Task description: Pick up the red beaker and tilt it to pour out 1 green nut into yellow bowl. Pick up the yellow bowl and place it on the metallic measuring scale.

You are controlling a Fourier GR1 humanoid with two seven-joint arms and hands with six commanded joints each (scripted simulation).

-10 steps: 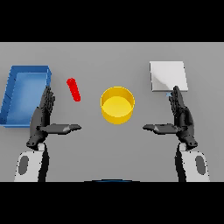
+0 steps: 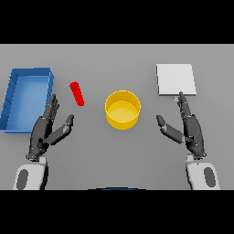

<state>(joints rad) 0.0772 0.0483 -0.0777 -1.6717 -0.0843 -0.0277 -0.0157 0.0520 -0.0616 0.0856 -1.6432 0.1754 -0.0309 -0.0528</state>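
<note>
A slim red beaker (image 2: 77, 93) stands on the grey table, left of centre. The yellow bowl (image 2: 122, 109) sits in the middle; it is empty. At the back right lies the flat metallic measuring scale (image 2: 176, 79). My left hand (image 2: 45, 129) hovers open below and left of the beaker, clear of it, fingers straight and thumb spread. Open as well, my right hand (image 2: 188, 125) is to the right of the bowl, its fingertips reaching the scale's near edge. Neither hand holds anything.
A blue tray (image 2: 13, 87) with raised walls sits at the far left, just beyond my left hand's fingertips.
Both hands have shifted slightly, the left one a little back toward me; beaker, bowl and scale have not moved.
</note>
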